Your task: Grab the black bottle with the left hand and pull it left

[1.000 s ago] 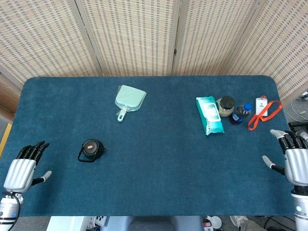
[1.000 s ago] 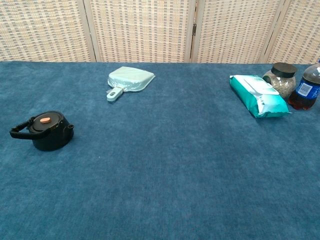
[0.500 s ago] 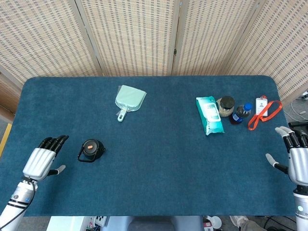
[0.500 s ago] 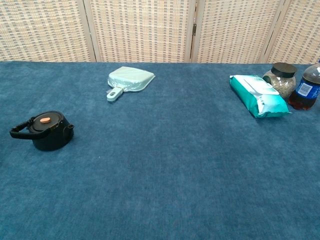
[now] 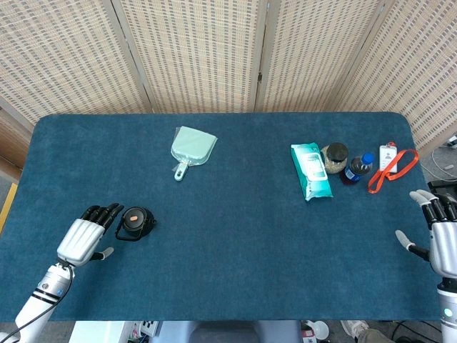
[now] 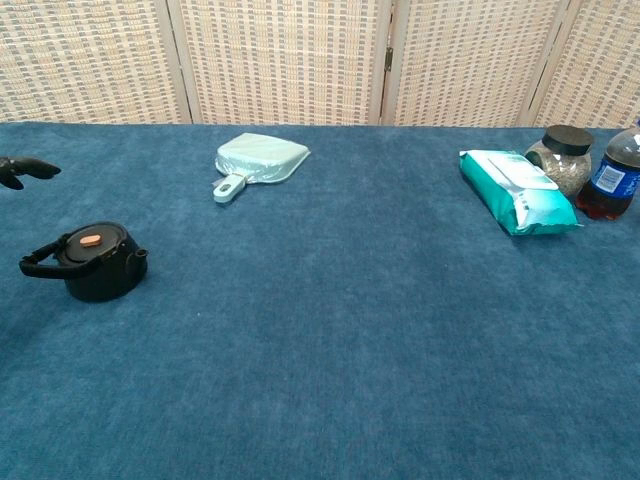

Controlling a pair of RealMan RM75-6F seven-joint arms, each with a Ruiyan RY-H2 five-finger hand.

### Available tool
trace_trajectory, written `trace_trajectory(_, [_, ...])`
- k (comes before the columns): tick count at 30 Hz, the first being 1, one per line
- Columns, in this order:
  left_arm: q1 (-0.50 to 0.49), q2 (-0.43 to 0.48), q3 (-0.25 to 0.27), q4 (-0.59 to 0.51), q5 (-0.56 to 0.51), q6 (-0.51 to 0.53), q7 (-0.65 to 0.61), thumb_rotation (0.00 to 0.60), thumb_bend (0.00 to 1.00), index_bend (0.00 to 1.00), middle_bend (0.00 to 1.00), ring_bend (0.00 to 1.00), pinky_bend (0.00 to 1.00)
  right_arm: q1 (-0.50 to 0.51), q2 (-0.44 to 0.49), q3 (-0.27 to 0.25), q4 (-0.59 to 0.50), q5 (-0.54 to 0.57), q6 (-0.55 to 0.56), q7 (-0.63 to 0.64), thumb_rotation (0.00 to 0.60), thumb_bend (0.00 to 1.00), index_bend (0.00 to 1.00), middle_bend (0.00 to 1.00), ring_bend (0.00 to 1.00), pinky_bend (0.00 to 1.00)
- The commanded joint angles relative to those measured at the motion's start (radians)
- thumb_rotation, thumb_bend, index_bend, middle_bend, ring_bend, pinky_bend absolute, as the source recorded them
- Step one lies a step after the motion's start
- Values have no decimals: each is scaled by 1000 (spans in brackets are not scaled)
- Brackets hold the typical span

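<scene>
The black bottle (image 5: 136, 222) (image 6: 96, 262) is short and round, with a carry loop and an orange spot on its lid. It stands upright on the blue table cover at the left. My left hand (image 5: 88, 235) hovers just left of it, open, fingers stretched toward the bottle and a small gap between them. In the chest view only dark fingertips (image 6: 24, 169) of that hand show at the left edge. My right hand (image 5: 443, 234) stays open at the far right edge, holding nothing.
A mint-green dustpan (image 5: 191, 149) lies at the back centre-left. At the back right sit a teal wipes pack (image 5: 310, 170), a dark-lidded jar (image 5: 334, 157), a blue-labelled drink bottle (image 5: 355, 170) and an orange lanyard (image 5: 393, 166). A woven screen stands behind the table.
My left hand has moved right and forward from the table's left edge to just beside the black bottle. The right hand drifted slightly toward the right edge. The bottle has not moved.
</scene>
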Motion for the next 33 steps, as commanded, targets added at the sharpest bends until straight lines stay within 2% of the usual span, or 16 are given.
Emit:
trace_trajectory(1, [-19,-9,2,-15,-1,-23,10,600,153,3,83,160,121,-3,0,0,4,1,2,5,600,153,250,253,199,241])
trace_trajectory(10, [-90,-48,-23,-66,-53,-120,48,600,152,3,64,160,111,-9,2,2,17,15,0,22,600,153,250,253,199,241])
trace_trajectory(17, [-135,-81,-49,-63,-105,-168,65,600,152,3,62,160,111,-15,-3,2,34,25,-1,35,600,152,250,249,199,241])
trace_trajectory(33, [-159,-120,-77,3,-226,-183,107,600,152,5,61,160,111,-23,-10,3,58,34,-2,58,600,152,250,246,199,241])
